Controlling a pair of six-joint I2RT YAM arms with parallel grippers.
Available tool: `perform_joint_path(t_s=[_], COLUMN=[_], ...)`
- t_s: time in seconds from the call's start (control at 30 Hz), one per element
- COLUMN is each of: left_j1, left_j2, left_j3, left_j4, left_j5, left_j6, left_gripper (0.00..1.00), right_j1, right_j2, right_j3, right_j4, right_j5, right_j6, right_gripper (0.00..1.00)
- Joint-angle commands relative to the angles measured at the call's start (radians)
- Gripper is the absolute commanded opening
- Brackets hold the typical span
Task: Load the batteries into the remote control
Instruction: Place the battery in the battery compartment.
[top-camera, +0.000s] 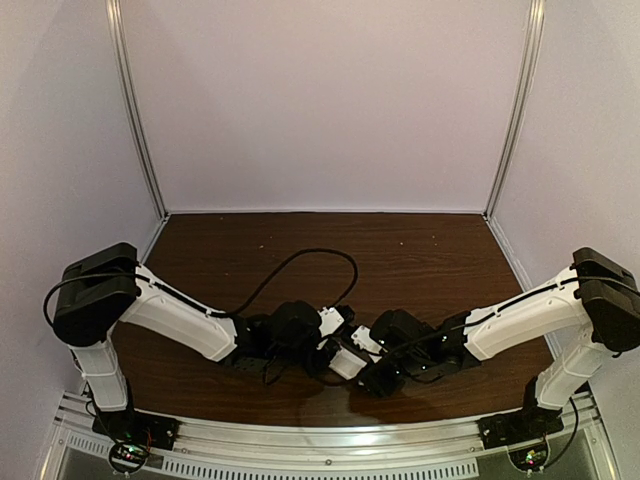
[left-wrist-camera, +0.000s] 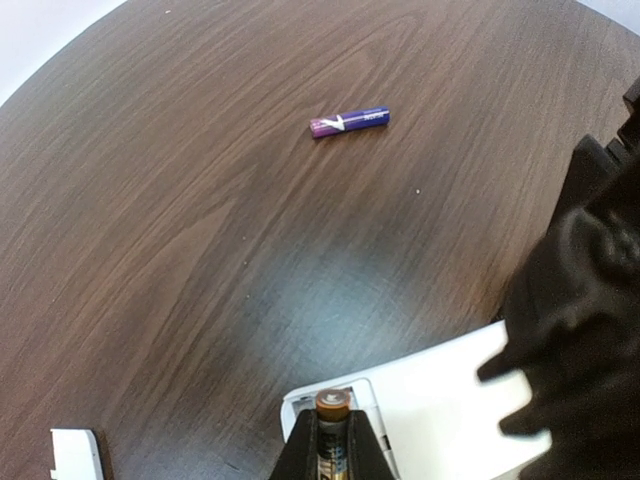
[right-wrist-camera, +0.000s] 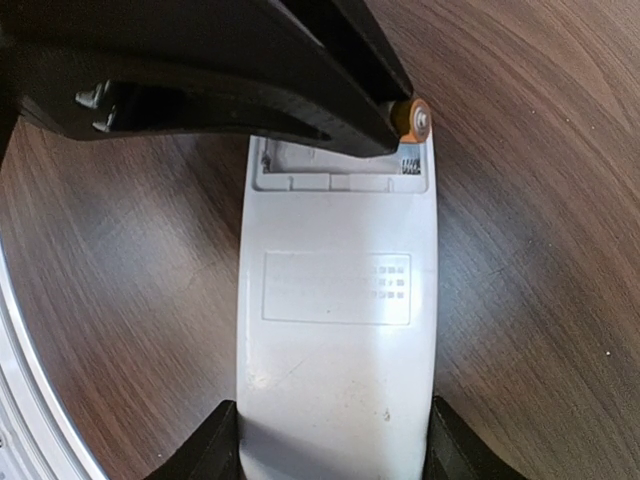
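One gold-brown battery (left-wrist-camera: 332, 405), clenched in left claw (left-wrist-camera: 332, 445), is poised at open bay (right-wrist-camera: 300, 165) of remote control (right-wrist-camera: 337, 300), which right claw (right-wrist-camera: 335, 450) clamps. Next, probably: seat it squarely.

White remote (right-wrist-camera: 337, 300); gold-brown battery (left-wrist-camera: 332, 406); purple battery (left-wrist-camera: 349, 122), perhaps blue-ended; dark woodgrain table (left-wrist-camera: 190, 260).

Dark wood-grain table (top-camera: 420, 250), pale back wall (top-camera: 320, 100), metal rail (top-camera: 320, 440) along near edge, small white piece (left-wrist-camera: 75, 455) on table
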Motion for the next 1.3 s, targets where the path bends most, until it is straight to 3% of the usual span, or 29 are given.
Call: perform_joint_path(t_s=[0.0, 0.67, 0.87, 1.27], left_j1=[0.014, 0.014, 0.014, 0.014], left_j2=[0.027, 0.102, 0.112, 0.109], left_j3=[-0.001, 0.072, 0.085, 0.094], left_j4=[-0.130, -0.239, -0.278, -0.284], left_j5=[-0.121, -0.165, -0.192, -0.157], left_j6=[0.009, -0.024, -0.053, -0.051], left_gripper=[0.00, 0.12, 0.20, 0.28], right_j1=[0.005, 0.004, 0.003, 0.003], right_j2=[-0.007, -0.030, -0.038, -0.033], right_j3=[-0.017, -0.031, -0.037, -0.039], right_j4=[-0.052, -0.051, -0.055, -0.050], right_j5=[0.034, 0.041, 0.041, 0.041], right_j6=[0.010, 0.010, 0.011, 0.013], right_gripper=[0.00, 0.00, 0.00, 0.00])
